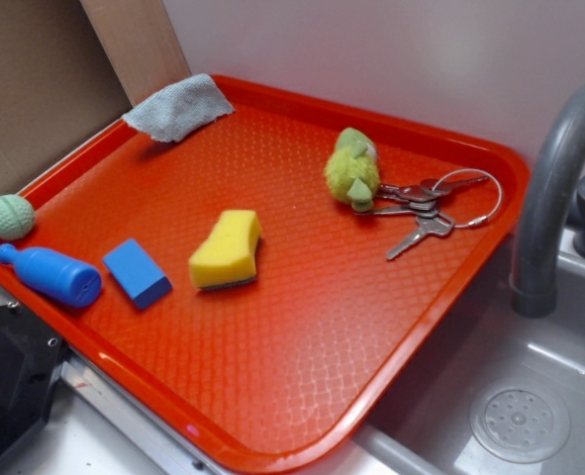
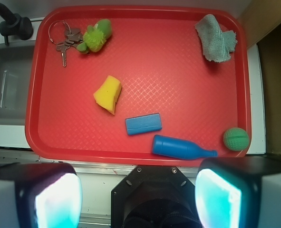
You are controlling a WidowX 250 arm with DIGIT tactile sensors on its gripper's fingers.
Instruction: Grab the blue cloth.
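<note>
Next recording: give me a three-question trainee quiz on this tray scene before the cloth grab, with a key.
1. True or false: the blue cloth lies folded under the yellow sponge.
2. Which item sits nearest the keys? A) green ball B) fuzzy green toy C) blue block
3. Fill in: the claw is ___ and far from the cloth.

Key:
1. False; the cloth sits alone in a tray corner.
2. B
3. open
</note>
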